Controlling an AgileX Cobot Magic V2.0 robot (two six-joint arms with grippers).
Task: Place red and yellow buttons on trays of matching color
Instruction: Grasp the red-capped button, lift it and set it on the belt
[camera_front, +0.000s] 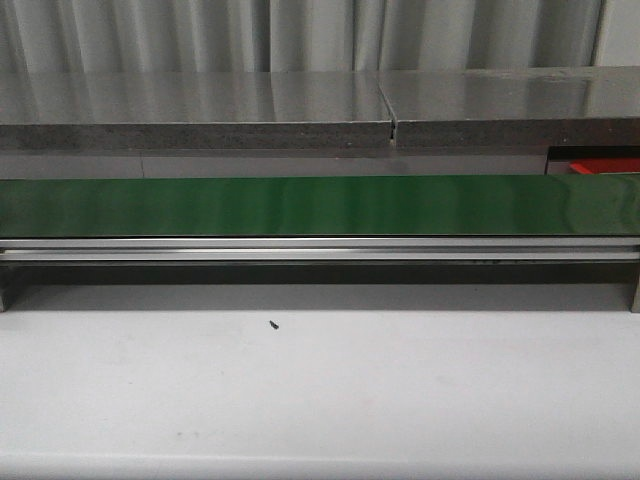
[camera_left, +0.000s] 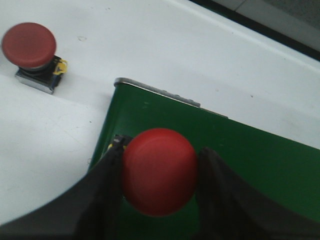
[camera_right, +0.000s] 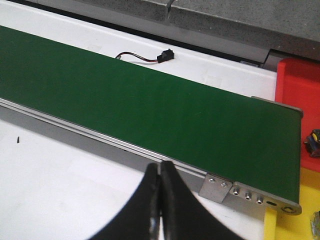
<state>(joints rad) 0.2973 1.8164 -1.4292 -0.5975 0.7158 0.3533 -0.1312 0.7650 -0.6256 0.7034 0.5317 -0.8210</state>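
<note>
A long green conveyor belt (camera_front: 320, 205) runs side to side across the middle of the front view, framed below by a silver rail (camera_front: 320, 248), with a white tabletop (camera_front: 320, 390) in front of it and a grey stone-like counter (camera_front: 200, 110) behind. No arm shows in that view. A tiny dark speck (camera_front: 274, 324) lies on the tabletop just under the rail. In the right wrist view, the red tray (camera_right: 298, 82) sits beyond the belt's end at about two o'clock, and a strip of yellow tray (camera_right: 292, 225) shows at about four o'clock below the belt's end bracket. A small black connector on a thin wire (camera_right: 164, 55) lies on the white surface at about twelve o'clock, past the belt. The right gripper (camera_right: 159, 200) has its two dark fingers pressed together with nothing between them, over the tabletop beside the belt's rail. In the left wrist view, the left gripper (camera_left: 159, 172) pinches a red button (camera_left: 159, 171) by its domed cap, held above the corner of the green belt. A second red button (camera_left: 31, 52), on a metal base, stands apart on the white table at about ten o'clock.
</note>
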